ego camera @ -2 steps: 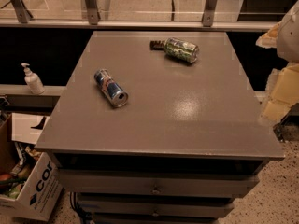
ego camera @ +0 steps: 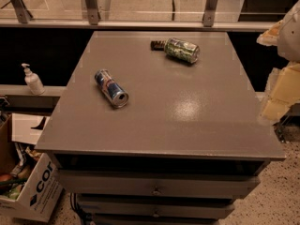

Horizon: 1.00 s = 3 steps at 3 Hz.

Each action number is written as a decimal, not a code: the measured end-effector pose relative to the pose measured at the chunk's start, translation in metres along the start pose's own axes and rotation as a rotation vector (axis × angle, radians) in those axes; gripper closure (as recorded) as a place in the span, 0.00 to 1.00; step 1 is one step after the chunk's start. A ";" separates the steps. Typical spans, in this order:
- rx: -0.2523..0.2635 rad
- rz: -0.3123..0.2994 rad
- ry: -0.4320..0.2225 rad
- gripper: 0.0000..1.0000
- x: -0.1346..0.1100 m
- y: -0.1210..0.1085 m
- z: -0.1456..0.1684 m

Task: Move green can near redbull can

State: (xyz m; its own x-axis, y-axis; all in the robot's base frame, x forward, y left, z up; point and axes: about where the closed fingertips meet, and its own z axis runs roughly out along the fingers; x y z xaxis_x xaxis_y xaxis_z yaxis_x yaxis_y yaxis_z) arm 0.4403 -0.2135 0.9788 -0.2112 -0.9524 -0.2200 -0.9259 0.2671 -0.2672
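The green can lies on its side at the far middle of the grey table. The redbull can lies on its side at the left middle, its silver end toward the front. The two cans are well apart. My gripper shows as pale cream-white shapes at the right edge of the view, beside the table's right edge and away from both cans. It holds nothing that I can see.
A small dark object lies just left of the green can. A soap dispenser stands on a ledge to the left. A cardboard box sits on the floor at lower left. Drawers are under the tabletop.
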 end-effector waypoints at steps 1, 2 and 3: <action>0.028 0.009 -0.031 0.00 -0.011 -0.010 0.012; 0.055 0.041 -0.058 0.00 -0.022 -0.033 0.033; 0.086 0.079 -0.082 0.00 -0.030 -0.062 0.056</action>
State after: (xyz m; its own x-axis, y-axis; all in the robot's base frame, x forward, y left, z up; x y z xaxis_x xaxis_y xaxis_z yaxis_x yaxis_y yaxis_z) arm 0.5215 -0.1930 0.9497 -0.2526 -0.9137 -0.3184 -0.8763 0.3556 -0.3250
